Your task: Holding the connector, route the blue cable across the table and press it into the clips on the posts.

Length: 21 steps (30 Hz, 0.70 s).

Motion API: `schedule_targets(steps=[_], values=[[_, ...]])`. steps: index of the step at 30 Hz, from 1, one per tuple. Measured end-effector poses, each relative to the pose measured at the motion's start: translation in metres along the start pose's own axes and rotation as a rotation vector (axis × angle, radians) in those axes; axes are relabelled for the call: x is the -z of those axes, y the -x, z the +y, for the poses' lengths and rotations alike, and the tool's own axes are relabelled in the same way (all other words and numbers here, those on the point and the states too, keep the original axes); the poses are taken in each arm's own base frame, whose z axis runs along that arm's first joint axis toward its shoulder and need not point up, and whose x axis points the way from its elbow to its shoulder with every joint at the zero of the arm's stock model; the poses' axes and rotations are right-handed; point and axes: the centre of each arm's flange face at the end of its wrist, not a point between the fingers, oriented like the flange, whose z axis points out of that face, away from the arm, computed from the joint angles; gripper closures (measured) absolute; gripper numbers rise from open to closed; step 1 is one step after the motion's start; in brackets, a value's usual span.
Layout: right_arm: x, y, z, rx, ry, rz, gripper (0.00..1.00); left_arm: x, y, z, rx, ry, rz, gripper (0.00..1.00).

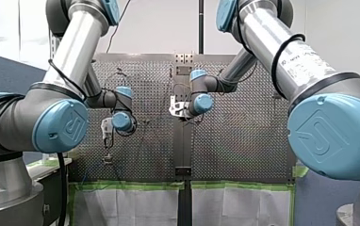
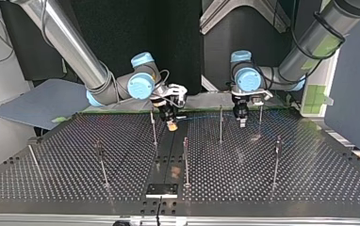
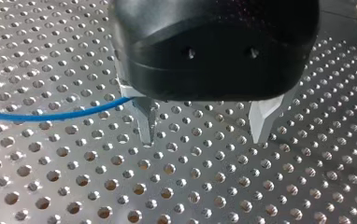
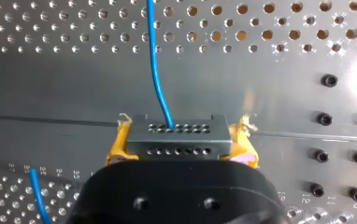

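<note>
Boxy grey connector point(image 4: 177, 137), thin blue cable point(image 4: 154, 74)

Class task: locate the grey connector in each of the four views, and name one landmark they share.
Right wrist view: connector centred, in the jaws of my right gripper, blue cable leaving it.
Top view: at that gripper's tip, left of centre, too small to make out.
Front view: not discernible at that gripper.
Left wrist view: not in it.
Shared landmark: the perforated table.
</note>
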Motion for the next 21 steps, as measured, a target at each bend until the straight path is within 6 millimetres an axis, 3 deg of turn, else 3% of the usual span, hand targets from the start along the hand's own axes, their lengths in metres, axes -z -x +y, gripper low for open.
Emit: schedule_targets(steps=[8,21], values=[[0.000,0.001,0.000,0.007,0.000,-0.001,1.00,0.017,0.019,-0.005,-0.014,0.016,0.014,0.00],[0.000,0.001,-0.002,0.008,-0.013,-0.002,1.00,0.081,0.019,-0.022,-0.041,-0.019,0.093,0.00]])
